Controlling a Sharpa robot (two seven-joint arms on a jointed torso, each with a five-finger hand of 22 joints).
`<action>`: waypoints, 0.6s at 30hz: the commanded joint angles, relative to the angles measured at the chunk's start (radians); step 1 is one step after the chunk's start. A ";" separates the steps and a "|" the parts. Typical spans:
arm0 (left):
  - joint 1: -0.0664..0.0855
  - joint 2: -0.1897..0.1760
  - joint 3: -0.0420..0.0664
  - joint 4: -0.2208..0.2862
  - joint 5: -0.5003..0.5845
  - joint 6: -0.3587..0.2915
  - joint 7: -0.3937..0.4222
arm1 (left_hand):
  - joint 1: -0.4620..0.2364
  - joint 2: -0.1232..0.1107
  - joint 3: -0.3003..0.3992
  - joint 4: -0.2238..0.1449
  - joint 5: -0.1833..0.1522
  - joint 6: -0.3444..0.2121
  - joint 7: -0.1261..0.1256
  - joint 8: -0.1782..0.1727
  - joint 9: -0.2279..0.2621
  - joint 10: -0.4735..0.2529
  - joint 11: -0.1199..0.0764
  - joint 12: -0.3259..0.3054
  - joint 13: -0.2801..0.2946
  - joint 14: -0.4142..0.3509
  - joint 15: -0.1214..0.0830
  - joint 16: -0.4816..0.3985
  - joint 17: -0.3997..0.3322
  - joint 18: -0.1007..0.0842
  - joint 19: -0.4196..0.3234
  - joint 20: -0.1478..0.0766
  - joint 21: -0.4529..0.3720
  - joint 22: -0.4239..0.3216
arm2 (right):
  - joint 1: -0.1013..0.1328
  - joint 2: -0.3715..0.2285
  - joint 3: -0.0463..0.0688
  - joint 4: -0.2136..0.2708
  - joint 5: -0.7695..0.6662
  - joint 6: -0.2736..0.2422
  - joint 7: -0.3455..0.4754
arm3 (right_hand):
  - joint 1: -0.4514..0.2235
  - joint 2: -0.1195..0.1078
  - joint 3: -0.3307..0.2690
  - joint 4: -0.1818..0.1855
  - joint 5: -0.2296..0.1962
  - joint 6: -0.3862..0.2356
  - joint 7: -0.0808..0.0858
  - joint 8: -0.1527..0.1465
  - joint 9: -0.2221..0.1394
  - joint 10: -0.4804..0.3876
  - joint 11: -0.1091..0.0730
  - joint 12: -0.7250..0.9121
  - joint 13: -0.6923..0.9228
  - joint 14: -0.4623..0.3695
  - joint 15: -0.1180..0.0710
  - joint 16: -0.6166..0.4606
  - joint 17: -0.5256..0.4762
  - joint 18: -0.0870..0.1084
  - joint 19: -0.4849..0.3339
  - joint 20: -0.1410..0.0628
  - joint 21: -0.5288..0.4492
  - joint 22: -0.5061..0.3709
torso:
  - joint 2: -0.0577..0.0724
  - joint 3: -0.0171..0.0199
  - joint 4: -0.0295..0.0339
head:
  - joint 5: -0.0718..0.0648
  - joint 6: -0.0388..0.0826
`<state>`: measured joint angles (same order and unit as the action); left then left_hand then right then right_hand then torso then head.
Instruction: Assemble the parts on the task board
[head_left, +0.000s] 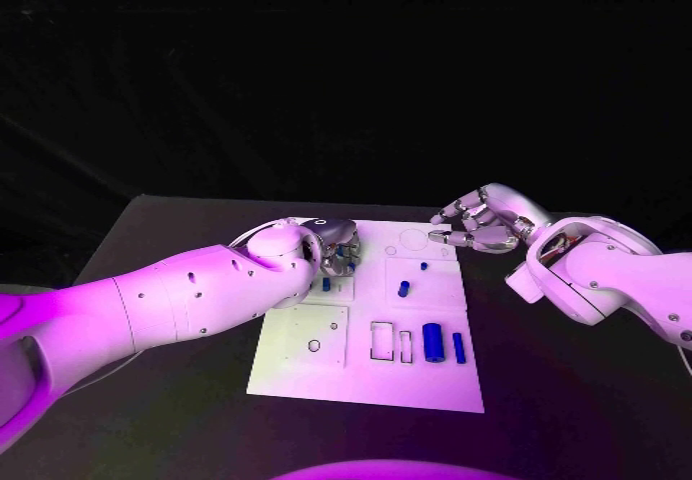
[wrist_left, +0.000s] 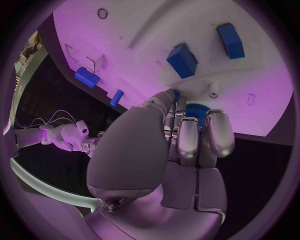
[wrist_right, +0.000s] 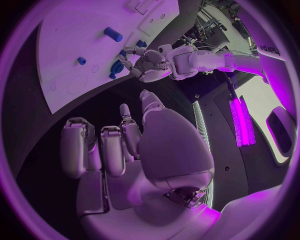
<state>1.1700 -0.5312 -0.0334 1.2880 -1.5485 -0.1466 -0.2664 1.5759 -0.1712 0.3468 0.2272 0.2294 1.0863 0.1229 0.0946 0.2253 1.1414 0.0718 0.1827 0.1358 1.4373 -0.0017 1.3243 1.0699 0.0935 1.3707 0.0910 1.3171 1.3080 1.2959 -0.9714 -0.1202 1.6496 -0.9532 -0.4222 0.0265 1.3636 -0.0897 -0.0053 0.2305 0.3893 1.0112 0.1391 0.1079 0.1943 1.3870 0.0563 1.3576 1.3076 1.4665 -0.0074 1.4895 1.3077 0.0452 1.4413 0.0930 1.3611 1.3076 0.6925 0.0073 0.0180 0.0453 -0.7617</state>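
Observation:
The white task board (head_left: 306, 372) lies mid-table. My left hand (head_left: 335, 250) hovers over its far left part, fingers curled down. In the left wrist view the fingertips (wrist_left: 187, 137) close round a blue ridged round part (wrist_left: 197, 108) standing on the board (wrist_left: 137, 30). My right hand (head_left: 476, 226) hangs just off the board's far right corner, fingers loosely bent and apart, holding nothing. A large blue cylinder (head_left: 433, 343) and a slim blue piece (head_left: 459, 347) lie at the near right. A small blue piece (head_left: 405, 290) stands mid-board.
Two blue blocks (wrist_left: 182, 60) (wrist_left: 231, 40) sit beyond the left fingers. Empty outlined recesses (head_left: 382, 340) mark the board's near middle, and a small ring (head_left: 315, 346) lies at its near left. Black table (head_left: 159, 250) surrounds the board on all sides.

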 joint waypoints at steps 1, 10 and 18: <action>-0.003 0.006 -0.001 -0.003 0.014 0.039 0.008 | -0.004 -0.008 0.008 0.000 0.002 0.007 -0.001 -0.006 -0.002 0.007 0.001 -0.007 -0.003 0.005 0.001 0.003 -0.001 -0.019 0.002 0.002 0.005 0.013 | -0.001 0.000 0.000 0.002 -0.008 0.004 0.006 | 0.000 0.003 -0.004 -0.003 0.003 -0.003 -0.002 0.006 0.002 -0.002 -0.001 -0.004 0.034 0.068 -0.009 -0.004 0.122 0.010 -0.004 0.000 -0.007 0.128 | 0.000 0.0001 -0.0001 | 0.000 -0.002; -0.005 0.006 -0.001 -0.005 0.020 0.040 0.010 | 0.006 -0.004 0.040 -0.027 0.003 0.032 0.002 -0.008 -0.007 0.043 -0.003 -0.026 -0.009 0.006 -0.003 0.009 -0.001 -0.021 0.009 0.000 0.015 0.024 | -0.001 0.000 0.000 0.002 -0.008 0.004 0.007 | 0.000 0.003 -0.004 -0.003 0.005 -0.003 -0.002 0.006 0.002 -0.002 -0.002 -0.003 0.035 0.068 -0.009 -0.004 0.122 0.010 -0.003 0.000 -0.006 0.128 | -0.001 0.0002 0.0003 | -0.001 -0.001; -0.006 -0.001 0.000 0.001 0.025 -0.018 0.024 | 0.005 -0.005 0.077 -0.057 0.003 0.056 0.002 -0.010 -0.011 0.076 -0.007 -0.044 -0.012 0.009 -0.007 0.015 0.001 -0.026 0.023 -0.004 0.035 0.045 | -0.001 0.000 0.000 0.003 -0.008 0.002 0.008 | 0.001 0.003 -0.004 -0.003 0.008 -0.003 -0.002 0.007 0.002 -0.001 -0.002 -0.002 0.036 0.068 -0.009 -0.003 0.123 0.010 -0.003 0.000 -0.006 0.128 | -0.001 -0.0003 0.0007 | 0.000 0.002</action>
<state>1.1679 -0.5312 -0.0317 1.2853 -1.5376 -0.1479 -0.2587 1.5758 -0.1713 0.4176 0.1702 0.2291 1.1347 0.1244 0.0880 0.2156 1.2112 0.0646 0.1424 0.1223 1.4408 -0.0052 1.3360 1.0704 0.0825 1.3855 0.0878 1.3479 1.3078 1.2959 -0.9716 -0.1201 1.6507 -0.9532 -0.4223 0.0262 1.3636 -0.0897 -0.0053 0.2305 0.3933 1.0112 0.1392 0.1079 0.1949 1.3871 0.0564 1.3576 1.3076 1.4665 -0.0074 1.4895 1.3075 0.0452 1.4413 0.0930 1.3611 1.3074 0.6923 0.0072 0.0183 0.0449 -0.7602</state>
